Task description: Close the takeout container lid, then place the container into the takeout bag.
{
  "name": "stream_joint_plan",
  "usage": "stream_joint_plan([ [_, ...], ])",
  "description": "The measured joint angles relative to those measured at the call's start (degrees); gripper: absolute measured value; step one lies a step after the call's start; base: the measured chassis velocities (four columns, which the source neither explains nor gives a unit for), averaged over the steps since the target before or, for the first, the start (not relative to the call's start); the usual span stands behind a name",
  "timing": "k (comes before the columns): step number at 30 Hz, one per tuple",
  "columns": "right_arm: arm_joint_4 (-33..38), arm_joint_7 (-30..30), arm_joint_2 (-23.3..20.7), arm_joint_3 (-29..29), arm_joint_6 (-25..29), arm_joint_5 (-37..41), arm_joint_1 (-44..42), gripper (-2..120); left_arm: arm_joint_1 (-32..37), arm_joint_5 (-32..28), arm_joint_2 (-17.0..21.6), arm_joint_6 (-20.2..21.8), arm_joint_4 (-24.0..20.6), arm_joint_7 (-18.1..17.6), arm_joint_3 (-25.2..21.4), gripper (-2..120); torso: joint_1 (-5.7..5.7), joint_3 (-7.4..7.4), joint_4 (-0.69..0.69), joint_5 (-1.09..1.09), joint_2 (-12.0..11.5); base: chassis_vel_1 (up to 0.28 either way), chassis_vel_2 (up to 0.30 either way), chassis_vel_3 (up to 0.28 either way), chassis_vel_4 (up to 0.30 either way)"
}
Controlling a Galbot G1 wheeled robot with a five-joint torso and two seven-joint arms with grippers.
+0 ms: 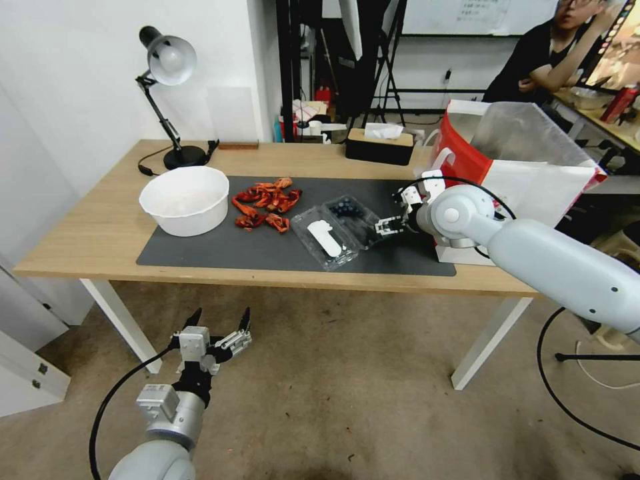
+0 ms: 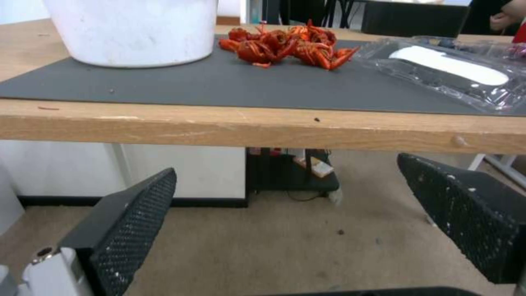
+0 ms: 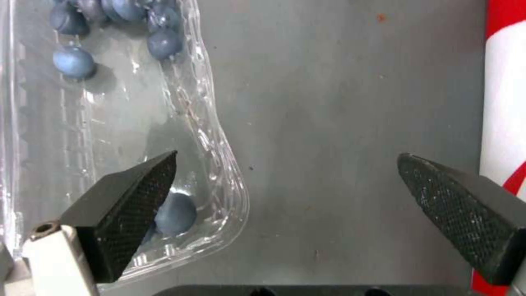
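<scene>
Two halves lie open flat; we close the lid first.

Nearest, our left gripper (image 1: 220,327) hangs wide open below the table (image 1: 87,247) edge, idle. On the mat (image 1: 267,250), the lid (image 1: 325,240) lies label up, hinged to the container (image 1: 350,217) of blueberries (image 3: 74,61). Our right gripper (image 1: 385,223) hovers wide open over the container's bag-side rim, one finger (image 3: 126,209) above a berry. We judge it better to catch the lid's free edge and fold it over the hinge without crushing berries. Beyond stands the bag (image 1: 533,173).

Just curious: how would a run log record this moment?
right gripper: open, at takeout container edge | lid: open | left gripper: open, below table
</scene>
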Motion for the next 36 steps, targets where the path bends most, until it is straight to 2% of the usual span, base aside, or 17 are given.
stream_joint_plan([
  [20,0.6,2.1,-0.3,1.5,0.0,1.3,-2.7,100,-0.1,0.0,0.4,-0.4,0.2,-0.1,0.0,100,0.0,0.0,0.0,0.0,0.0,0.0,0.0,0.0,0.0],
  [30,2.2,6.4,0.0,1.5,0.0,4.3,-2.8,100,-0.1,0.1,0.5,-1.1,0.5,-0.2,0.0,100,0.0,0.0,0.0,0.0,0.0,0.0,0.0,0.0,0.0],
  [36,4.1,10.7,-0.4,2.0,0.0,8.5,-3.2,100,-0.1,0.4,0.6,-1.3,0.6,-0.2,0.1,100,0.0,0.0,0.0,0.0,0.0,0.0,0.0,0.0,0.0],
])
